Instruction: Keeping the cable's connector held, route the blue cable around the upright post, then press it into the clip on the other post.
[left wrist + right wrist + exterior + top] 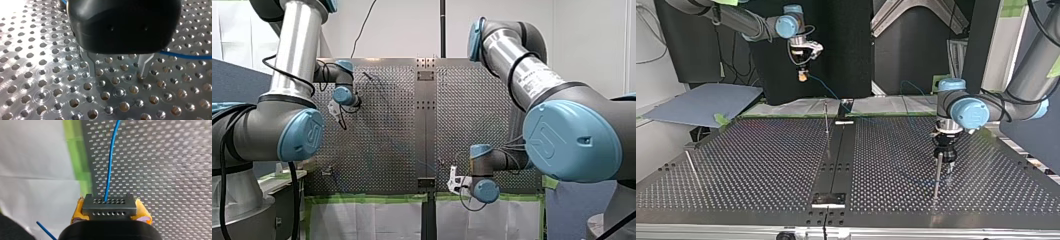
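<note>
One thin blue cable (111, 165) curves out of the grey, many-holed connector (109, 207).

Top view: an upright post (936, 180) stands just at 6 o'clock of my left gripper (945, 162). A slim centre post (826, 120) is near its 9 o'clock, with the blue cable across the perforated table (886, 165) between them. The blue cable (828, 90) slants from the connector (109, 207) pinched in my right gripper (802, 76), at 10 o'clock.
</note>
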Controlling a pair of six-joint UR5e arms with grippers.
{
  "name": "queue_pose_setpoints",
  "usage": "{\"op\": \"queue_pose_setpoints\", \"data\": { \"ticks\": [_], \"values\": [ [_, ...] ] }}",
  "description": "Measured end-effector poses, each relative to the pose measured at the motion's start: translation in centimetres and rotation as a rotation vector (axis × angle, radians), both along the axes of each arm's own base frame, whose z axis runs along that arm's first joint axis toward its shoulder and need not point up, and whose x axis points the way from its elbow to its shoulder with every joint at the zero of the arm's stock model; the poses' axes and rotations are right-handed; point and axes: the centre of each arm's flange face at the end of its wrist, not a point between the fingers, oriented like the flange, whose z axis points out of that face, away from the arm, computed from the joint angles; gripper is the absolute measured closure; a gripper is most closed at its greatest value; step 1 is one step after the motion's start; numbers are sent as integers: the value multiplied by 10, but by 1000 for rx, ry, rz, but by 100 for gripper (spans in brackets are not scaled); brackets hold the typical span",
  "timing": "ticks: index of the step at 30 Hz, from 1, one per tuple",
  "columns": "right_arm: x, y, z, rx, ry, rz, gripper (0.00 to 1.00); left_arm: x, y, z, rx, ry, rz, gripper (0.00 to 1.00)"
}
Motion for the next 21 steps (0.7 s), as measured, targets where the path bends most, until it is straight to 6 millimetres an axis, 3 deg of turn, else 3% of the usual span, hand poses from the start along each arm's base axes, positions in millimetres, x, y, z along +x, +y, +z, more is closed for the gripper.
{"op": "queue_pose_setpoints", "data": {
  "ticks": [9, 21],
  "values": [
    [-3, -17, 46, -128, -64, 12, 100, 0, 0, 0, -25, -6, 2, 21],
    [-14, -17, 26, -136, -65, 6, 100, 0, -2, 0, -58, -5, 2, 21]
  ]
}}
